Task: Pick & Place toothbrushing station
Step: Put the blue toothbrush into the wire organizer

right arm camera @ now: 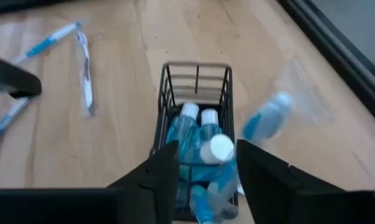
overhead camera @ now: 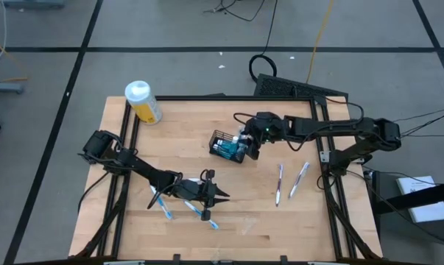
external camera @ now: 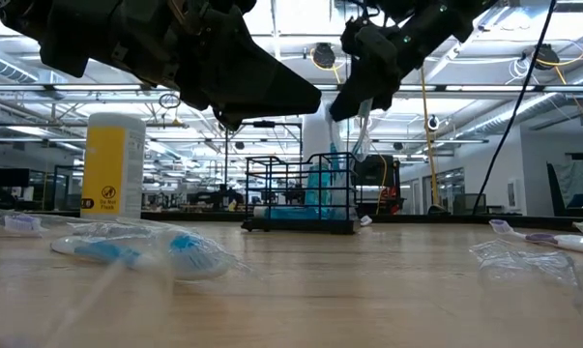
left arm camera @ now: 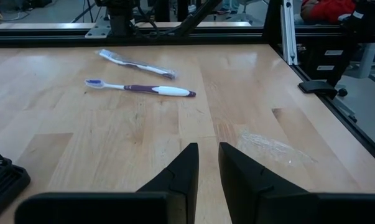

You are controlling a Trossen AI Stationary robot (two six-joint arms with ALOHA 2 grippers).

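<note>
Right tool (right arm camera: 203, 165) parted above basket (right arm camera: 196, 74), teal tubes (right arm camera: 190, 127) lengthwise inside, most caps away from it.

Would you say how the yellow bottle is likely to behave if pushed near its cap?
The yellow bottle stands upright, tall for its base, so it would probably tip. Its round body suggests it would then roll.
</note>
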